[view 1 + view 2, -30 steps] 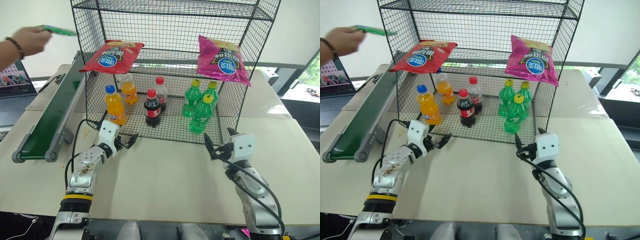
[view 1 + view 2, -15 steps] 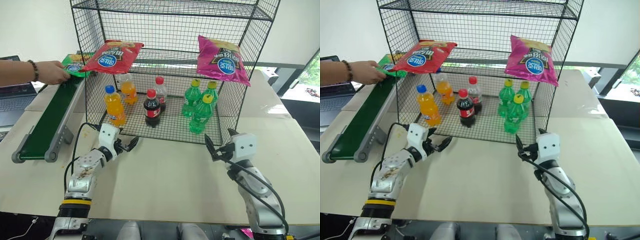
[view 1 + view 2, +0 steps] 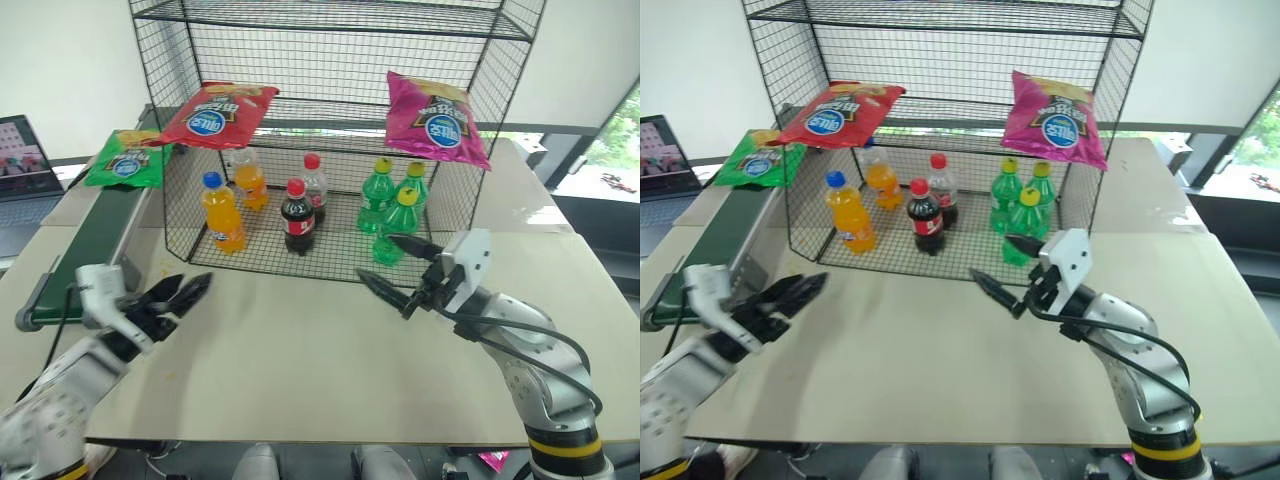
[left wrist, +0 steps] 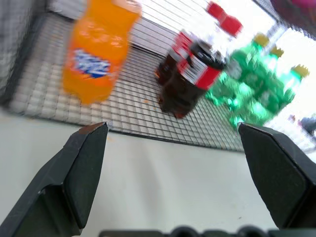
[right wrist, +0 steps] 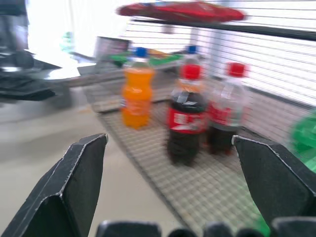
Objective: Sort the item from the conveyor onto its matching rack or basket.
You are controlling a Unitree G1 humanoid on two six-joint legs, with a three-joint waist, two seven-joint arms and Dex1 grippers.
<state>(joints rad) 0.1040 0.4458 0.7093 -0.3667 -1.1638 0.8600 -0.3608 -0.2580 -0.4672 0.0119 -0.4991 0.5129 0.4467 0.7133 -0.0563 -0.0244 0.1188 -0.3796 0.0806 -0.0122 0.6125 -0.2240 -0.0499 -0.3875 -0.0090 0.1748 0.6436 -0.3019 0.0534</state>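
The green chip bag (image 3: 127, 160) now lies on the conveyor's (image 3: 95, 240) far end, the person's hand gone; left gripper (image 3: 175, 296) and right gripper (image 3: 393, 271) both gape empty.

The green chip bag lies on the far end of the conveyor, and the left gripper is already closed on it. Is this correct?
Not quite. The green chip bag does lie on the far end of the conveyor, but the left gripper is open and well short of it, over the table, as the left eye view shows.
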